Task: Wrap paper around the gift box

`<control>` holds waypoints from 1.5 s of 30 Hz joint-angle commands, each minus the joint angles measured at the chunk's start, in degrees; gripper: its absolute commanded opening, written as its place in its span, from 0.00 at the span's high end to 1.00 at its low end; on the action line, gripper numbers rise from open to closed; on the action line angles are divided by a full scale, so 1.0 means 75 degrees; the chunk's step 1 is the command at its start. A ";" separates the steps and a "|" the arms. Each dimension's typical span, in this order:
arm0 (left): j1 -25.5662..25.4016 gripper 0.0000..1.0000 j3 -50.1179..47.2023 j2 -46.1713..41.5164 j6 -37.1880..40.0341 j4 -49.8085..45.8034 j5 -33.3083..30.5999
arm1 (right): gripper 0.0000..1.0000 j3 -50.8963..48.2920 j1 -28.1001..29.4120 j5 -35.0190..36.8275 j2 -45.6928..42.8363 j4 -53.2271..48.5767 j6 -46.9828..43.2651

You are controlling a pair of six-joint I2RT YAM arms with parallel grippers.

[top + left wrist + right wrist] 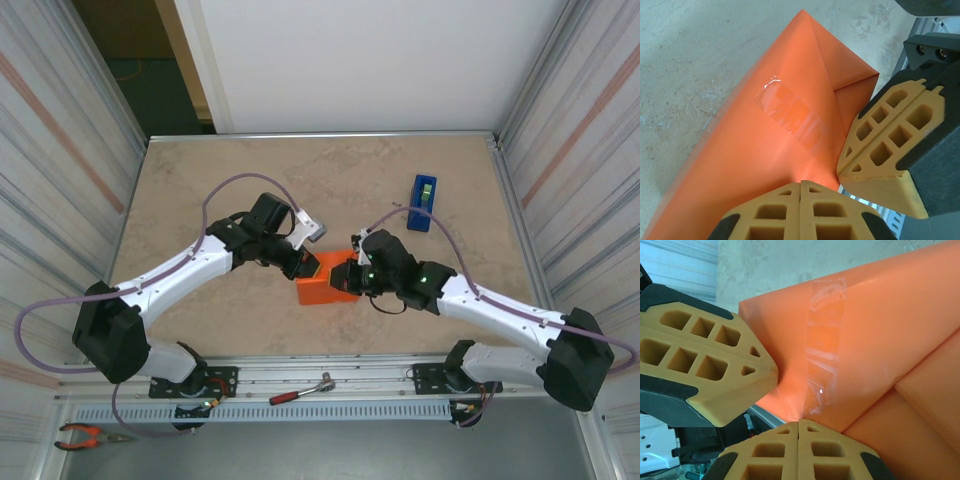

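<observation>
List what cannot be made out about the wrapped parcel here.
Top view: gift box, right end hidden under the right arm's jaws.
Left wrist view: paper, left edge blurred, bottom cut off by the frame.
Right wrist view: paper runs past the right edge; clear tape, lower end too faint to trace.

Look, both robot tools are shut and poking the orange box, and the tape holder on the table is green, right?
Not quite. The tape holder is blue, not green; the top view shows it. The rest is right: the left tool and the right tool are shut against the orange gift box.
</observation>
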 commanded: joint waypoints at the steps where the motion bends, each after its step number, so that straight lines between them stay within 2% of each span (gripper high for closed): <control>1: -0.0114 1.00 -0.0304 0.0142 0.0047 -0.0490 -0.0178 | 1.00 -0.0252 0.0067 0.0085 -0.0214 -0.0379 -0.0104; 20: -0.0126 1.00 -0.0325 0.0127 0.0044 -0.0481 -0.0192 | 1.00 -0.0446 0.0246 0.0183 -0.0245 -0.0040 0.0023; 25: -0.0126 1.00 -0.0325 0.0130 0.0050 -0.0481 -0.0201 | 1.00 -0.0530 0.0340 0.0534 -0.0192 0.0205 0.0167; 34: -0.0146 1.00 -0.0343 0.0122 0.0025 -0.0467 -0.0162 | 1.00 -0.0931 0.0651 0.1864 0.0221 0.1745 0.0618; 41: -0.0149 1.00 -0.0361 0.0081 0.0045 -0.0447 -0.0136 | 1.00 -0.0874 0.0653 0.1682 0.0469 0.1735 0.0639; 45: -0.0149 1.00 -0.0348 0.0063 0.0047 -0.0448 -0.0115 | 1.00 -0.0840 0.0559 0.1239 0.0495 0.1466 0.0646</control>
